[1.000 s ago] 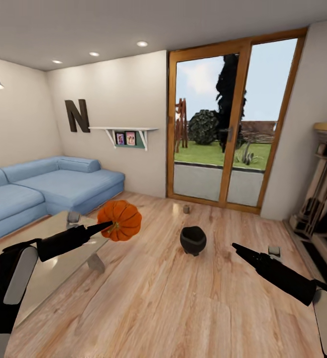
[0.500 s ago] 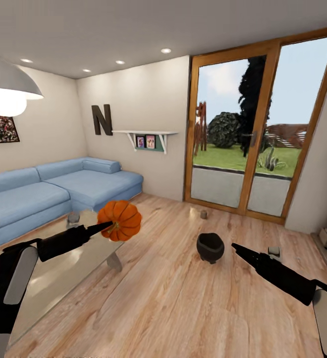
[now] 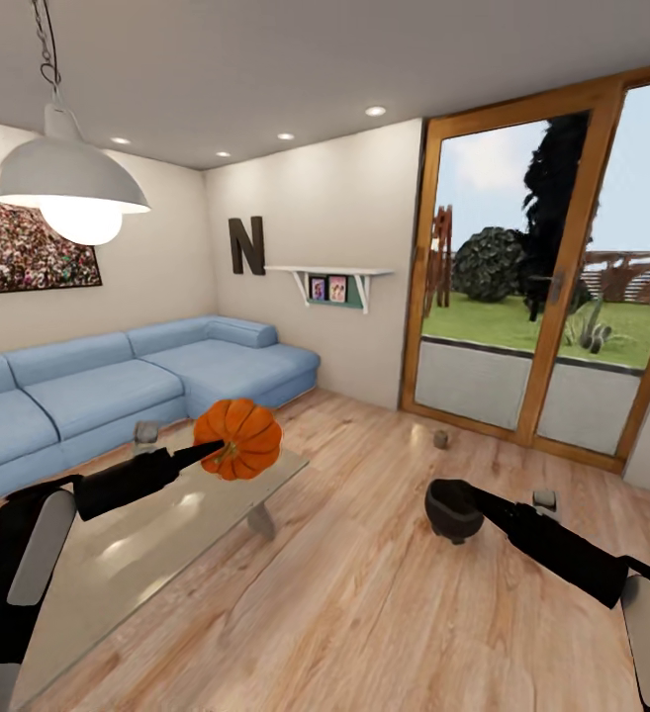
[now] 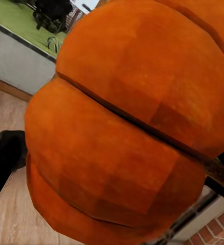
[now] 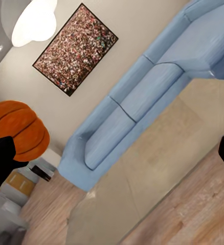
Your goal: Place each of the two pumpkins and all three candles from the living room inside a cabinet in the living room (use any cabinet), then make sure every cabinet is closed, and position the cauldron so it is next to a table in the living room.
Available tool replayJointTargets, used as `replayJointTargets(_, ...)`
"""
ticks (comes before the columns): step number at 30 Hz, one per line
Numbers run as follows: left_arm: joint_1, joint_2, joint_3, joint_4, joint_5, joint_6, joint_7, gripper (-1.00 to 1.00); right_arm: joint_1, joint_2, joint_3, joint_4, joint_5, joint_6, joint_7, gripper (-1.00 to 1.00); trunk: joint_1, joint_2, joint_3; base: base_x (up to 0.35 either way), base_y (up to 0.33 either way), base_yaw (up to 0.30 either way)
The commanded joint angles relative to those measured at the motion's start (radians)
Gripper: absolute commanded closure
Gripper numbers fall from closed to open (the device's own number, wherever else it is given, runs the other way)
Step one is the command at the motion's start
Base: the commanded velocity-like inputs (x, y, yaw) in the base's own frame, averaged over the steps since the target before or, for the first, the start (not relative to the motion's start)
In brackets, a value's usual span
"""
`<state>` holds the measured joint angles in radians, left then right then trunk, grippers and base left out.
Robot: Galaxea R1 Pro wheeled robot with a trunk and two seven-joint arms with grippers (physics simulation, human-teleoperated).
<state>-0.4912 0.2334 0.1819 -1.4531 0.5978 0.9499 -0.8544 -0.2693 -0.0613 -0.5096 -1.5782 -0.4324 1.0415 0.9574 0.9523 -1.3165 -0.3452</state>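
Observation:
My left gripper (image 3: 209, 452) is shut on an orange ribbed pumpkin (image 3: 239, 437), held in the air above the glass table (image 3: 156, 554); up close the pumpkin (image 4: 127, 122) sits between the two fingers. My right gripper (image 3: 471, 496) stands open and holds nothing, its tip just in front of the black cauldron (image 3: 449, 512) on the floor. No candle shows on the table's far end. One candle (image 3: 441, 438) is on the floor near the glass door, and no other candle is in view. The cabinet is out of view.
A blue corner sofa (image 3: 117, 381) runs along the left wall behind the table. A pendant lamp (image 3: 72, 193) hangs above it. The wood-framed glass door (image 3: 522, 297) is at the far right. Open wooden floor (image 3: 364, 613) spreads between table and door.
The camera has swung left, so sofa, lamp and door slid right in the picture. Both arms keep their pose; the pumpkin stays held. The cauldron now lines up with my right gripper's tip.

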Motion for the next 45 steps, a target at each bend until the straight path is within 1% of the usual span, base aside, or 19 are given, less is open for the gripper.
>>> replayJointTargets(1,-0.001,0.0,0.001,0.0,0.008,0.007,-0.003,1.0,-0.001,0.0,-0.001,0.0,0.004,0.003,0.006,-1.0,-0.004,0.006,0.003,0.0,0.0,0.257)
replayJointTargets(24,-0.001,0.0,0.001,0.002,0.008,0.007,-0.003,1.0,-0.001,0.0,0.0,0.0,0.003,0.003,0.006,-1.0,-0.092,0.167,0.095,0.0,0.0,0.257)
replayJointTargets(45,-0.001,0.0,0.001,0.004,0.01,0.007,-0.004,1.0,-0.001,0.0,0.0,0.0,0.003,0.003,0.006,-1.0,-0.092,0.167,0.114,0.0,0.0,0.257)
